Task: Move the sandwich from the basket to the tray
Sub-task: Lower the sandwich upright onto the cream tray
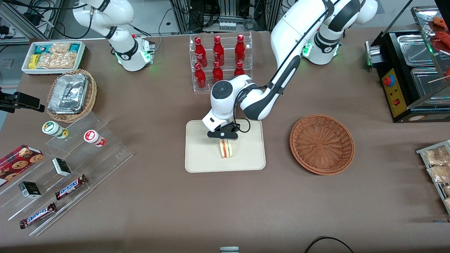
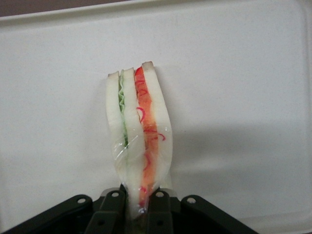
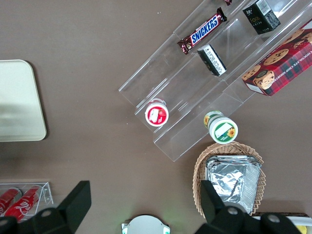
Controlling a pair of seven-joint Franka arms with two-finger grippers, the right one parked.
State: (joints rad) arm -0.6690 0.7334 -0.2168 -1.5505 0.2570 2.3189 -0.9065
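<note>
Gripper (image 1: 225, 140) pinches sandwich (image 1: 226, 149) upright on tray (image 1: 200, 160)

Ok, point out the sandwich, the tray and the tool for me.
sandwich (image 2: 139, 131): left wrist view, on its middle bread slice.
tray (image 1: 197, 162): front view, bare corner nearest the camera.
tool (image 1: 223, 135): front view, above the tray, between its fingertips, shut on the sandwich.

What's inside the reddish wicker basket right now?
Nothing: the basket shows only bare weave. The sandwich is over the tray, pinched in the gripper. Whether its lower edge touches the tray is hidden.
</note>
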